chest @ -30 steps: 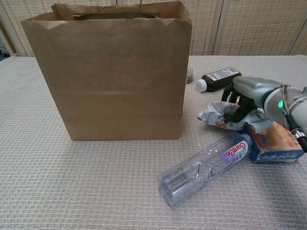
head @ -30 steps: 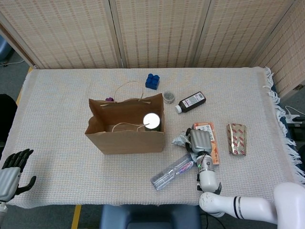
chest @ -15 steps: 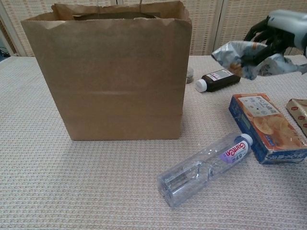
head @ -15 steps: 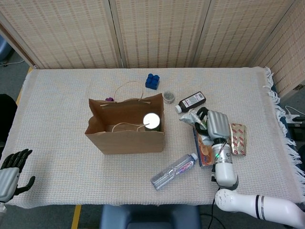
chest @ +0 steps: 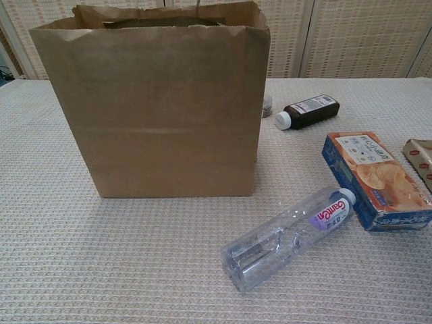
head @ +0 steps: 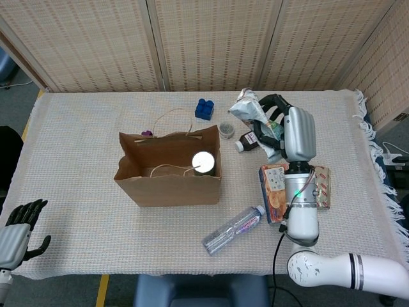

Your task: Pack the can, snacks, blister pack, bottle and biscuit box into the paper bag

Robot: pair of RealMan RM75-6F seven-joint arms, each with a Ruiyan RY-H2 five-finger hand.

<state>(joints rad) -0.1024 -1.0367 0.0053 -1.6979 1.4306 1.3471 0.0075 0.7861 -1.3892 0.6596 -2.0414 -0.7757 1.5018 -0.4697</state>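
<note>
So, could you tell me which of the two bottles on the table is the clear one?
The clear bottle lying in front of the biscuit box; the other, the small dark bottle with a white cap, lies farther back.

Paper bag (chest: 162,108): matt brown paper, lightly creased.
Snack packet (head: 250,110): crinkled glossy foil.
Water bottle (chest: 287,236): clear ribbed plastic, glossy.
Biscuit box (chest: 374,179): smooth printed card.
Tablecloth (chest: 101,263): rough woven cloth, matt.
Can (head: 204,160): shiny metal top.
Right hand (head: 291,131): smooth grey casing.
</note>
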